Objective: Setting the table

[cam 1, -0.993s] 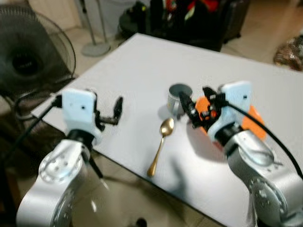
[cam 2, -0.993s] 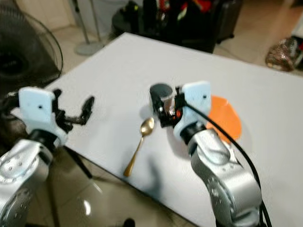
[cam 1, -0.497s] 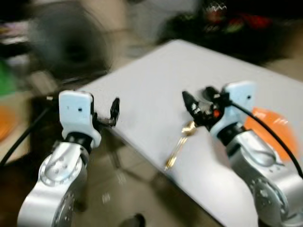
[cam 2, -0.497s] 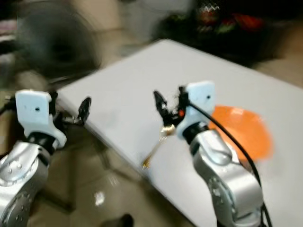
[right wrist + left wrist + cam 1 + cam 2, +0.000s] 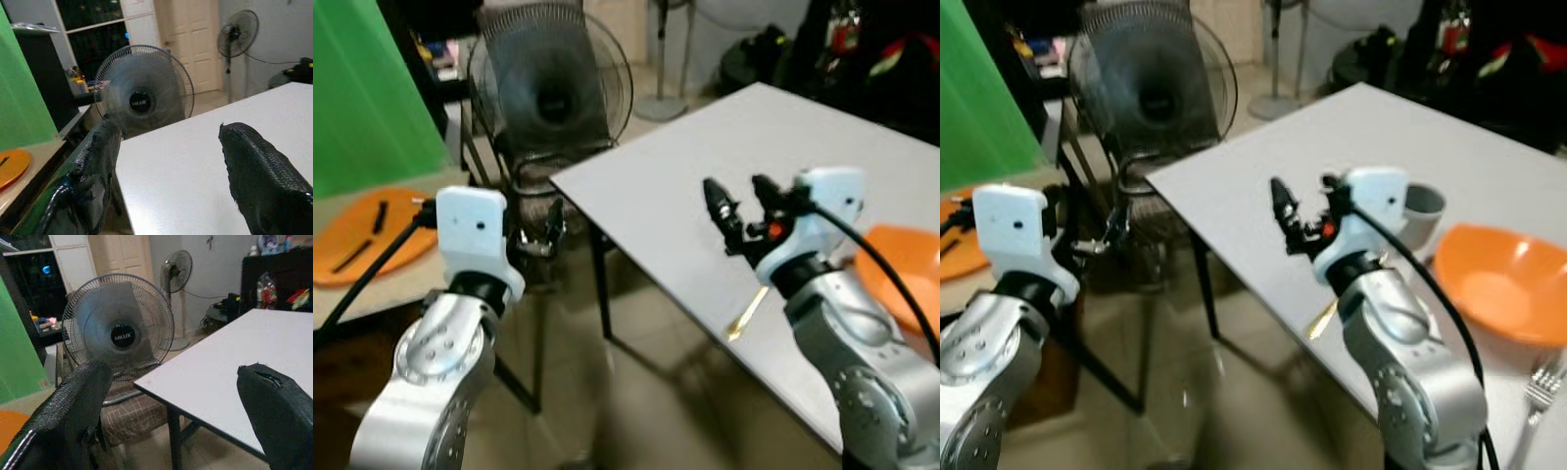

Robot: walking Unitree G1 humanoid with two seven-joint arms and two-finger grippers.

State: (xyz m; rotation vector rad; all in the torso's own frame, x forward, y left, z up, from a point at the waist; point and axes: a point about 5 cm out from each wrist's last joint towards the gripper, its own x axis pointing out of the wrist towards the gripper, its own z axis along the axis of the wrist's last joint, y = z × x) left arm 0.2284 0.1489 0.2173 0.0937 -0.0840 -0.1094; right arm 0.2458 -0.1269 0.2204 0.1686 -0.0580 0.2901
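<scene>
Grippers first: you have both raised and empty, the right gripper [image 5: 741,208] spread wide above the near edge of the white table [image 5: 705,166], the left gripper [image 5: 176,416] just as wide, off the table's corner over the floor and facing the standing fan [image 5: 551,83].

Your view has swung toward nine o'clock since a second ago, when the head looked straight down on the tabletop. That shift is the camera's, not the things'. The table now sits at three o'clock in your view, while the fan, the green screen [image 5: 367,88] and an orange tray [image 5: 357,235] beyond it are in sight at nine and ten o'clock.

On the table, the gold spoon [image 5: 747,311] lies by the near edge under your right forearm, the grey cup [image 5: 1422,211] stands behind that wrist, the orange bowl [image 5: 1498,289] sits at three o'clock from it, and a fork [image 5: 1545,377] lies at the far right edge.

My reading: with nothing held and the body turning away, you are likely heading off to fetch the next item, perhaps from the orange tray.
</scene>
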